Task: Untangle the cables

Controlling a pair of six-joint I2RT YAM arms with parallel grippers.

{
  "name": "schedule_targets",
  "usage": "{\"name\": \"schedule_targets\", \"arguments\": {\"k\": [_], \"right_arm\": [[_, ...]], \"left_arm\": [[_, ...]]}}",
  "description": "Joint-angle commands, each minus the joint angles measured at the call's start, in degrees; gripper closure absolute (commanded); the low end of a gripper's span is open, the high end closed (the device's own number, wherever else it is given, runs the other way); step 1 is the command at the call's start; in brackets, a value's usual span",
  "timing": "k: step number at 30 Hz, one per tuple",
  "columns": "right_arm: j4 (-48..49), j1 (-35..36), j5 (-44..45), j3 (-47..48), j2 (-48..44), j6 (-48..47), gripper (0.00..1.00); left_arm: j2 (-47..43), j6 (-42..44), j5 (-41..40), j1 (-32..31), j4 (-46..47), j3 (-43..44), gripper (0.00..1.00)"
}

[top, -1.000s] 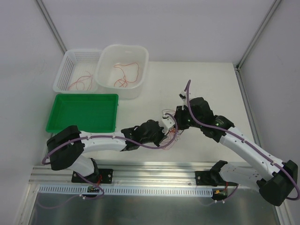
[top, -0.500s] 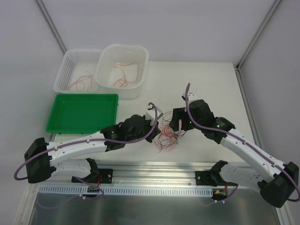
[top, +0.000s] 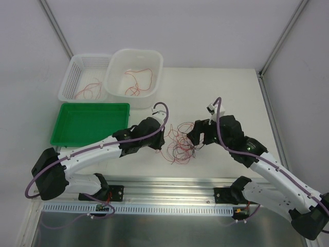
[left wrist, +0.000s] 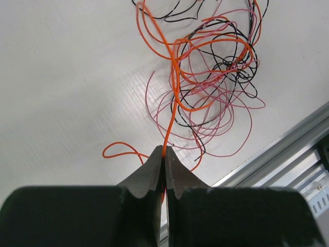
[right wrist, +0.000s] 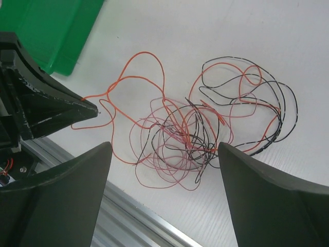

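Tangle of red, orange and black cables (top: 180, 143) on the counter (top: 231, 92) right of the green tray (top: 90, 124), left pincer (left wrist: 163, 154) clenched on one orange cable (left wrist: 173, 98), right pincer (right wrist: 163, 149) released, gaping wide above the tangle

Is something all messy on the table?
Yes. The cables lie in one knotted heap on the table, red, pink, orange and black loops crossing each other. The left gripper pinches one orange cable that runs into the knot. The right gripper hangs open above it, holding nothing.
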Motion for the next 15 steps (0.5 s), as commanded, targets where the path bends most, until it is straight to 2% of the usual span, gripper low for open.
{"name": "schedule_targets", "arguments": {"k": [1,11,14,15], "right_arm": [[3.22,0.16,-1.24,-1.76,3.27,-1.87,0.11],[14.28,0.34,-4.42,-3.89,21.98,-2.74,0.10],[17.36,0.17,-3.37,-3.10,27.79,-2.22,0.13],[17.64,0.25,-2.67,-2.74,29.19,-1.96,0.17]], "left_arm": [[-1.25,-2.97,0.59,-0.03,-1.48,1.12,1.00],[-6.09,-2.80,0.15,0.49,-2.26,0.42,1.00],[-7.84,-2.80,-0.29,0.93,-3.05,0.24,1.00],[-8.89,-2.71,-0.55,1.19,-3.41,0.16,1.00]]}}
